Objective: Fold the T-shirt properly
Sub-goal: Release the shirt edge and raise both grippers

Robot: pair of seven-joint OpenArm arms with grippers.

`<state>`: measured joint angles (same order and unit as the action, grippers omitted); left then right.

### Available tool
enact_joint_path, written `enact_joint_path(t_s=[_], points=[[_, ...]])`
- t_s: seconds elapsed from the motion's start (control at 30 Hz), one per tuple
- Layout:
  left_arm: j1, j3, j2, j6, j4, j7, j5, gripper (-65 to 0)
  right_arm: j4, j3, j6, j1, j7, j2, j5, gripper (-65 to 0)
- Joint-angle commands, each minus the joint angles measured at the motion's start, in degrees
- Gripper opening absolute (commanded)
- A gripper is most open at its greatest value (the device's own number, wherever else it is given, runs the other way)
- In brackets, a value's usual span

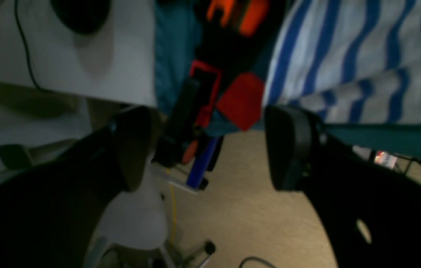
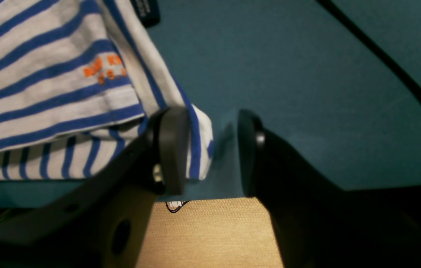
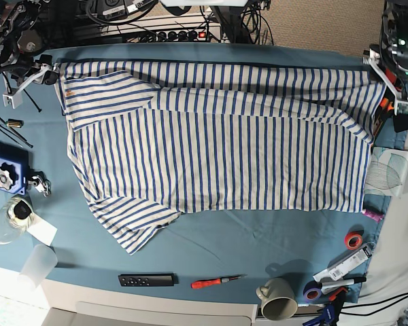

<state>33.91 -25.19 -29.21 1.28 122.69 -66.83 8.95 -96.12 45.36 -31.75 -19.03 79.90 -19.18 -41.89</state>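
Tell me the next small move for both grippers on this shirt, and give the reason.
Probably close both grippers on the far edge. The T-shirt lies spread flat, its far strip already folded over. The right gripper stands open near a corner of cloth; the left gripper hangs wide open just off the other corner, so it likely needs to ease onto the cloth first.

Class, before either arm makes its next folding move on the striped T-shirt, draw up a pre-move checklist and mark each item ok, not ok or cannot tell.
1. T-shirt lies on the blue table, one long edge already folded over: ok.
2. Right tool open, one finger beside the shirt's corner: ok.
3. Right tool actually gripping cloth: not ok, the jaws stand apart.
4. Left tool open at the table edge, nothing between its fingers: ok.
5. Left tool touching the shirt: cannot tell.
6. Screwdriver, remote and mug lie apart from the shirt: ok.
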Motion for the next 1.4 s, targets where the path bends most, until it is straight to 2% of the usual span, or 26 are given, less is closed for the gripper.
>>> enact_joint_path(t_s=[0.0,0.17,0.37,0.4,0.43,0.53,0.67,0.77,0.87,0.97,1.07,1.2,1.37], points=[[-0.09,-0.5,-0.94,0.26,0.92,1.81,-1.86,-16.9,-1.01,0.5,-0.15,0.13,-0.9,-1.44,-0.33,-42.0],[-0.13,-0.5,-0.94,0.24,0.92,10.47,-3.43,-16.9,-1.01,0.5,-0.15,0.13,-0.85,-1.44,-0.31,-42.0],[-0.59,-0.5,-0.61,0.24,0.92,11.17,-3.37,-18.5,-1.01,0.5,-0.15,0.13,-0.92,-1.44,-0.33,-42.0],[-0.59,-0.5,-0.59,0.24,0.92,11.1,-3.06,-23.4,-1.01,0.5,-0.15,0.13,-0.92,-1.44,-0.33,-42.0],[-0.59,-0.5,-0.61,0.26,0.92,10.75,-2.69,-31.8,-1.01,0.5,-0.15,0.13,-1.01,-1.44,-0.33,-42.0],[-0.59,-0.5,-0.37,0.74,0.92,10.27,-1.46,-65.0,-1.01,0.5,-0.15,0.13,-2.03,-1.44,-0.33,-42.0],[-0.59,-0.5,0.24,7.26,0.92,10.32,-0.79,-65.0,-1.01,0.5,-0.13,0.13,-3.48,-1.44,-0.33,-42.0],[-0.63,-0.5,0.31,9.42,0.92,10.47,-0.24,-65.0,-1.01,0.48,-0.13,0.13,-3.65,-1.44,-0.33,-42.0],[-0.74,-0.5,0.28,9.2,0.92,14.05,1.99,-65.0,-1.01,0.5,-0.13,0.13,-4.15,-1.44,-1.07,-42.0],[-0.79,-0.5,0.28,8.15,0.92,19.37,4.33,-65.0,-1.03,0.5,-0.13,0.13,-4.04,-1.46,-5.99,-42.0],[-2.29,-0.5,0.31,2.6,0.92,16.33,6.84,-65.0,-1.03,0.5,-0.17,0.13,-0.79,-1.46,-12.11,-42.0],[-3.82,-0.5,0.31,2.03,0.92,16.06,11.93,-65.0,-1.03,0.5,-0.17,0.13,0.1,-1.46,-12.31,-42.0],[-6.99,-0.5,0.31,1.99,0.92,17.4,12.63,-65.0,-1.03,0.5,-0.28,0.22,-1.49,-1.51,-12.33,-42.0]])
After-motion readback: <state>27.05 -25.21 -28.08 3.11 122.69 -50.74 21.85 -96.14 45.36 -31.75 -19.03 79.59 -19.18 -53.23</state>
